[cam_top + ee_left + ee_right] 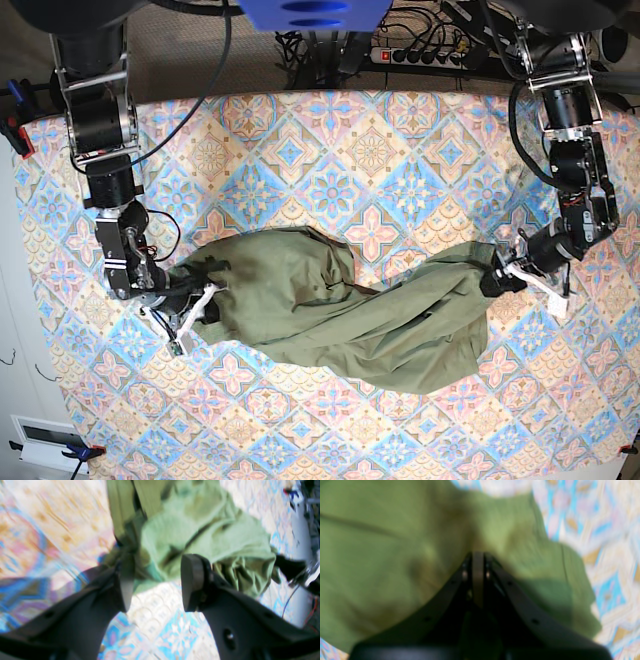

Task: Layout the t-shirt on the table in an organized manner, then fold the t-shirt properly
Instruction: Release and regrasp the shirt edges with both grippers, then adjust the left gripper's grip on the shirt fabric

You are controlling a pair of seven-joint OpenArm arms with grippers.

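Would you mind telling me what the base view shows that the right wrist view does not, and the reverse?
Only the base view shows the whole t-shirt lying rumpled between the left gripper and right gripper, plus the table's far edge. Only the right wrist view shows the right fingers pressed together over the cloth. Both share green fabric and patterned tablecloth.

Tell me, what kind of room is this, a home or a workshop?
Probably a robotics lab or workshop rather than a home. Two black robot arms reach over a table covered in a patterned cloth, the right gripper closed on a green t-shirt, and a power strip with tangled cables lies behind the table.
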